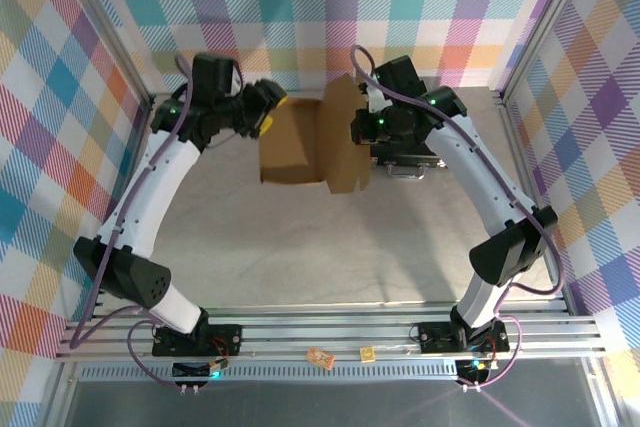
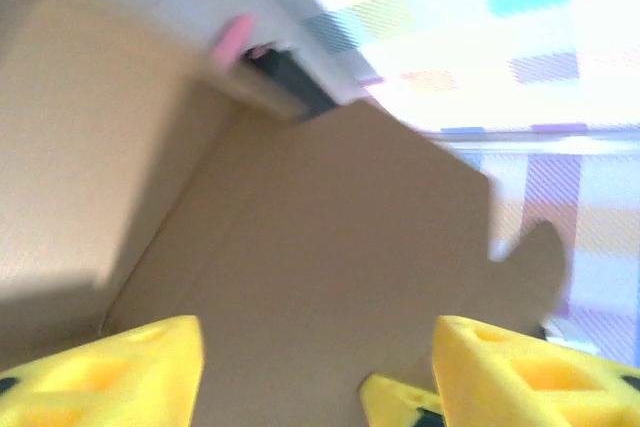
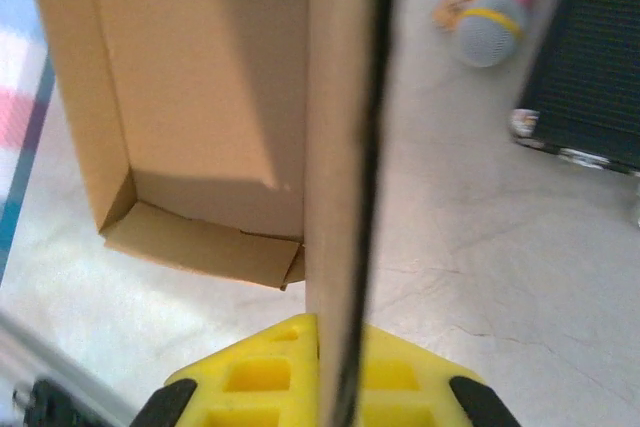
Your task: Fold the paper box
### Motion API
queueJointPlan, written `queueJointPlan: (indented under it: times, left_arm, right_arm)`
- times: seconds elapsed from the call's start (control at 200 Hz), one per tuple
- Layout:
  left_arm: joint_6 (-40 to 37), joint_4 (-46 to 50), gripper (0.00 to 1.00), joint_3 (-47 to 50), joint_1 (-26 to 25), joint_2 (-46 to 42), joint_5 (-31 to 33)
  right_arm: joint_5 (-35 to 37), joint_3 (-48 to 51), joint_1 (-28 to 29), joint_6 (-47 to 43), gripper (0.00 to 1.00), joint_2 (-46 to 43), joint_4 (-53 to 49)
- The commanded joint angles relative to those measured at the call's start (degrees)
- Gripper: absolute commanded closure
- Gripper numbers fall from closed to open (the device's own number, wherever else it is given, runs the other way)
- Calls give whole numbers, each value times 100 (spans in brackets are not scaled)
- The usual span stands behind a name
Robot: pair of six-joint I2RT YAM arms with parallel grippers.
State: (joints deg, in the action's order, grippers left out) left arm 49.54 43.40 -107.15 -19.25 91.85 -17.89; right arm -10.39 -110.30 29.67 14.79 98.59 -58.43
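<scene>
A brown paper box [image 1: 292, 147] sits half-formed toward the back of the pale table [image 1: 300, 247], between two robot arms and in front of a checked backdrop [image 1: 450, 7]. Its shallow tray lies open to the camera, with one broad panel [image 1: 345, 142] raised upright along its right side.

The right gripper [image 3: 338, 332] is clamped on that panel; in the right wrist view the cardboard's thin edge runs straight up from between the yellow fingers [image 3: 260, 372], and the tray's inner corner lies just to the left. The left gripper [image 1: 268, 112] hovers at the tray's far-left corner. In the blurred left wrist view its jaws stand apart, with bare cardboard beyond them and nothing pinched between.

To the right of the box, near a black case [image 3: 590, 47], lie a pink-handled object with a grey mesh head [image 3: 495, 22] and a small orange card [image 3: 465, 5], its print too blurred to read. Two small tags, one orange and one yellow, rest on the metal rail between the arm bases, their markings too small to make out. The cardboard's visible faces are plain
</scene>
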Motion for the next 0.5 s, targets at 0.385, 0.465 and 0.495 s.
queueJointPlan:
  times: [0.385, 0.465, 0.495]
  left_arm:
    - [-6597, -1056, 33, 474, 129, 553, -1273]
    - [-6771, -1031, 32, 552, 217, 574, -1560]
    - [-6870, -1018, 31, 613, 243, 555, -1639]
  right_arm:
    - [-2975, 130, -584, -3285, 100, 187, -669]
    - [-3127, 270, -619, -3496, 100, 205, -692]
    - [-3164, 335, -629, -3569, 100, 202, -696]
